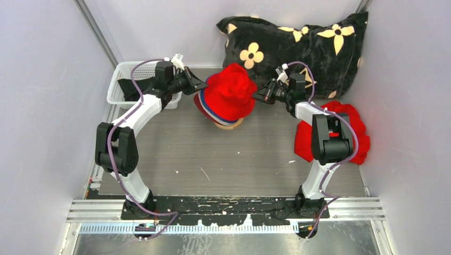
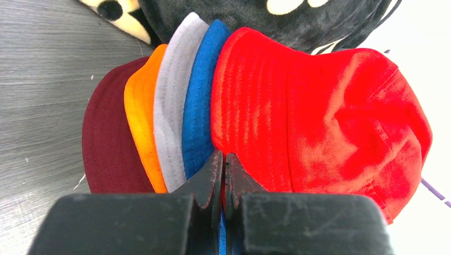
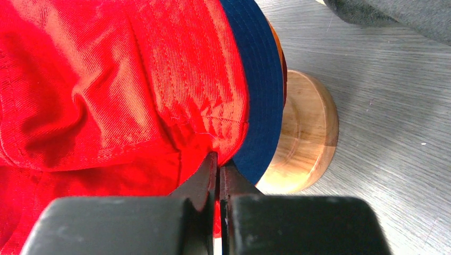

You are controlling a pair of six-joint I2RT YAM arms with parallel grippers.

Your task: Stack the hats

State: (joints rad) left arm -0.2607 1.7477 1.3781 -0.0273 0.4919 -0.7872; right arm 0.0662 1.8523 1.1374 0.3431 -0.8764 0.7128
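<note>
A red hat [image 1: 230, 91] sits on top of a stack on a wooden stand [image 3: 306, 138] at the back middle of the table. In the left wrist view the brims show in a row: maroon [image 2: 109, 138], orange [image 2: 141, 122], pale grey [image 2: 173, 106], blue [image 2: 199, 106], then the red hat [image 2: 319, 117]. My left gripper [image 2: 223, 159] is shut on the red hat's brim at its left side [image 1: 201, 85]. My right gripper [image 3: 218, 159] is shut on the red brim [image 3: 122, 79] at its right side [image 1: 257, 95]. Black fabric [image 1: 130, 87], apparently the black hat, lies in the basket.
A white basket [image 1: 119, 71] stands at the back left under my left arm. A black pillow with cream flower shapes [image 1: 298, 42] lies at the back right. A bright red cloth bundle [image 1: 353, 125] lies under my right arm. Walls close in both sides.
</note>
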